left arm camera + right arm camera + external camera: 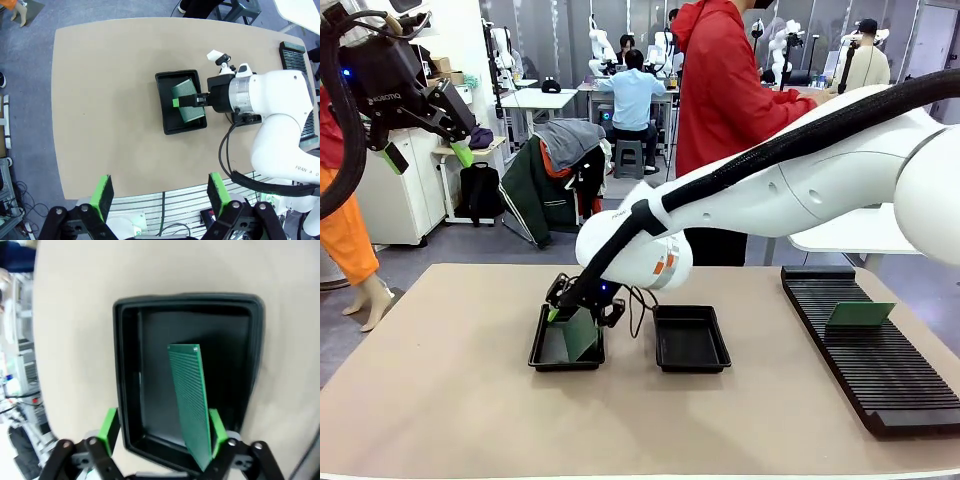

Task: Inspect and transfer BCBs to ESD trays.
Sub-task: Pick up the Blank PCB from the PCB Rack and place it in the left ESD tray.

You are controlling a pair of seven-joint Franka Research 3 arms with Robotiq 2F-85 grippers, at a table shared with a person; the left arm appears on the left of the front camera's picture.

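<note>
Front: left gripper point(425, 155) up at 10 o'clock, jaws apart, empty. Low at 7 o'clock, right gripper point(582, 300) over left ESD tray point(535, 352), with BCB point(582, 335) tilted inside it. Left wrist: BCB point(190, 112) slants across left ESD tray point(167, 107), 1 o'clock. Right wrist: jaws wide, BCB point(190, 390) loose, lower end at the 5 o'clock pad point(216, 427).

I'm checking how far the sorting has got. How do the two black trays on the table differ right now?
The left tray holds a green board, tilted on edge; the right tray holds nothing. The right gripper, jaws open, hangs over the left tray; no gripper is at the right tray. Both are shallow, black and rectangular, and they sit side by side on the table.
</note>
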